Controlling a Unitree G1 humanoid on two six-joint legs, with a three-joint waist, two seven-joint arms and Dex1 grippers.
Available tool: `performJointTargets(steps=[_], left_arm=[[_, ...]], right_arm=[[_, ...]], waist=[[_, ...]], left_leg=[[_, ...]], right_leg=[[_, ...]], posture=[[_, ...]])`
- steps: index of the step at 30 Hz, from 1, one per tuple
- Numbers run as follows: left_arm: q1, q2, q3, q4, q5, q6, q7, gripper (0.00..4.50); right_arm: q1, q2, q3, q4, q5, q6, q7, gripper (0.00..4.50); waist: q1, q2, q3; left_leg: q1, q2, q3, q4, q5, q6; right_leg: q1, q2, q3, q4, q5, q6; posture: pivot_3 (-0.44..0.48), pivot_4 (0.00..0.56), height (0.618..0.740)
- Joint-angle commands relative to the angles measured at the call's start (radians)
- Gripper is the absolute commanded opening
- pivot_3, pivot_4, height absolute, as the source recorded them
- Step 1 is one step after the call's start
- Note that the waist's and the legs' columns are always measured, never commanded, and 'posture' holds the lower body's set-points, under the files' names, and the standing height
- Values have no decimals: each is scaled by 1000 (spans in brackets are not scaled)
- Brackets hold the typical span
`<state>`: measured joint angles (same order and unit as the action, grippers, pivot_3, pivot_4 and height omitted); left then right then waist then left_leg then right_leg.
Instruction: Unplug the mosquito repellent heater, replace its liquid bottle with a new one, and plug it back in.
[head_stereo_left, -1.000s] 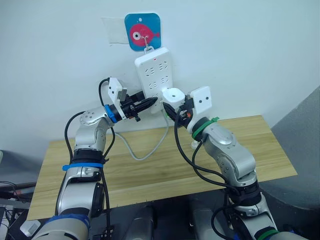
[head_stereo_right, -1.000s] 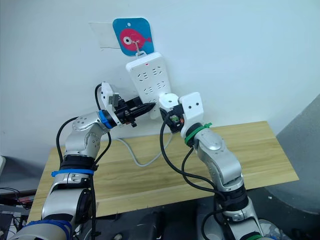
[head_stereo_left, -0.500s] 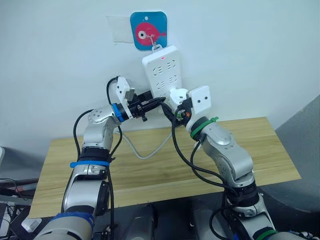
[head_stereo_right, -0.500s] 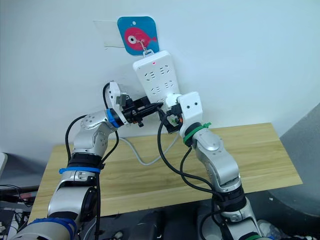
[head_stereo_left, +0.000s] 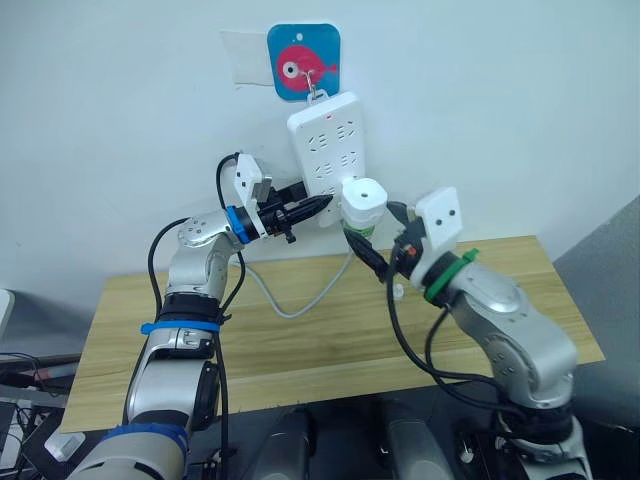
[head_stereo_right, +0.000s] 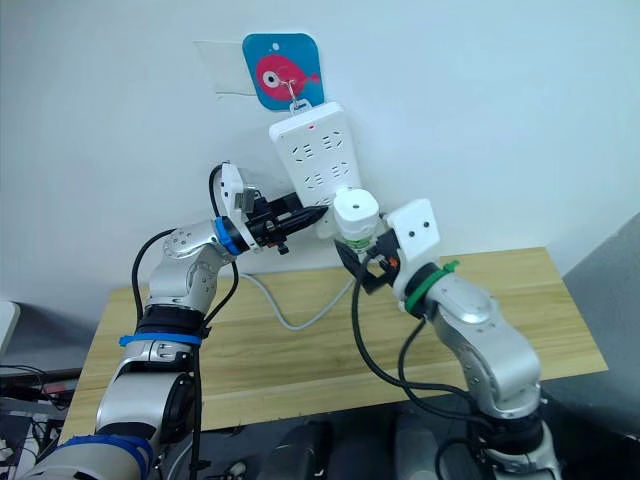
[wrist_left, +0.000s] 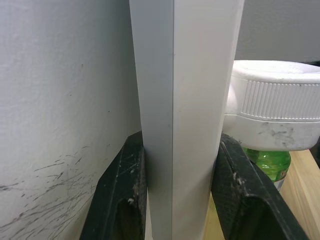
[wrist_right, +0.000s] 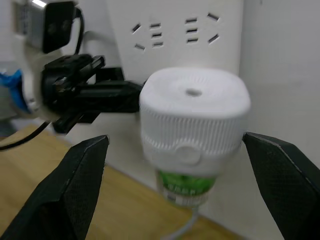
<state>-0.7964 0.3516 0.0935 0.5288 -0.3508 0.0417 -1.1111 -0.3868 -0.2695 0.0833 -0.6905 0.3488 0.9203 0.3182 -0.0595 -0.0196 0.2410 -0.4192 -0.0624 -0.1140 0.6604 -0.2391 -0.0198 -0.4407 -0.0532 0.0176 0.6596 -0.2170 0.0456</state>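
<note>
white ribbed mosquito repellent heater, round top vent, green-labelled bottle beneath

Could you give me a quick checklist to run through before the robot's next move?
1. Left gripper clamped on the power strip edge: ok.
2. Right gripper open, fingers on either side of the mosquito repellent heater and apart from it: ok.
3. Heater against the strip's face: ok; prongs fully seated: cannot tell.
4. Green bottle fitted under the heater: ok.
5. Strip's red light lit: ok.
</note>
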Motion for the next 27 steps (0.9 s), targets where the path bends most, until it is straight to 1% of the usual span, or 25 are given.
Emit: performJointTargets(steps=[1,2,4,7,11,12,14,15,17,19,20,21,22,25,27], left_arm=[[-11,13,-4,-7,1,-37,-19,1327],[-11,15,-3,-5,4,-42,-15,1327],[-11,17,4,-2,4,-50,-2,2061],[0,29,11,-16,-6,-34,1,2901],[26,49,13,-50,-16,-19,0,4206],[63,79,26,-96,-28,3,-4,4468],[135,132,48,-186,-46,42,-3,4468],[185,166,64,-247,-61,67,-5,4495],[249,203,79,-334,-86,105,2,4500],[317,228,93,-451,-126,157,19,4500],[340,235,97,-494,-140,178,28,4500],[375,241,102,-557,-159,200,39,4500],[397,246,105,-599,-173,216,48,4500],[480,243,109,-758,-210,255,98,4500],[524,230,108,-859,-234,285,146,4500]], right_arm=[[38,-77,-90,-101,119,44,98,4468],[53,-103,-110,-106,149,44,130,4468],[70,-143,-135,-96,200,34,181,4500],[68,-177,-138,-62,234,4,225,4500],[57,-200,-125,-24,241,-37,255,4500],[44,-206,-117,-3,240,-55,273,4500],[27,-213,-107,31,246,-81,306,4500],[19,-208,-98,49,252,-90,318,4316],[14,-204,-87,73,256,-105,330,3929],[2,-195,-60,108,237,-135,338,3165],[-3,-192,-51,122,231,-147,340,2881],[-12,-183,-39,136,225,-157,339,2451],[-17,-176,-31,145,222,-163,338,2138],[-37,-149,1,180,195,-195,322,936],[-52,-128,15,201,176,-214,305,241]], waist=[[1,0,0],[1,0,0],[1,0,0],[1,0,0],[1,0,0],[1,0,0],[-5,0,-1],[-7,0,-1],[-5,0,-1],[4,0,-1],[10,0,-1],[17,0,-1],[25,0,-1],[37,0,-1],[42,0,-1]], left_leg=[[0,0,0,0,0,0],[0,0,0,0,0,0],[0,0,1,0,0,0],[1,1,2,0,0,0],[1,1,2,0,0,0],[1,1,2,0,0,0],[2,1,2,0,0,0],[2,1,3,-1,0,0],[2,3,2,-1,0,0],[2,3,1,-1,0,0],[2,3,1,-1,0,0],[2,3,1,-1,0,0],[2,2,1,0,0,0],[2,2,1,1,0,0],[2,2,1,1,0,0]], right_leg=[[0,0,0,0,0,0],[0,0,0,0,0,0],[1,0,0,0,0,0],[1,0,0,1,0,0],[1,0,0,1,0,0],[1,0,0,1,0,0],[1,0,2,1,0,0],[0,0,3,1,0,0],[0,0,3,1,0,0],[0,0,2,1,0,0],[0,0,2,1,0,0],[0,-1,2,1,0,0],[1,-1,2,1,0,0],[2,-1,2,0,0,0],[2,-2,1,0,0,0]], posture=[[-108,207,740],[-108,207,740],[-107,204,740],[-104,198,740],[-83,192,740],[-83,192,740],[-48,187,740],[-48,187,740],[-31,185,740],[-1,194,740],[8,198,740],[16,197,740],[16,197,740],[33,200,740],[45,205,740]])
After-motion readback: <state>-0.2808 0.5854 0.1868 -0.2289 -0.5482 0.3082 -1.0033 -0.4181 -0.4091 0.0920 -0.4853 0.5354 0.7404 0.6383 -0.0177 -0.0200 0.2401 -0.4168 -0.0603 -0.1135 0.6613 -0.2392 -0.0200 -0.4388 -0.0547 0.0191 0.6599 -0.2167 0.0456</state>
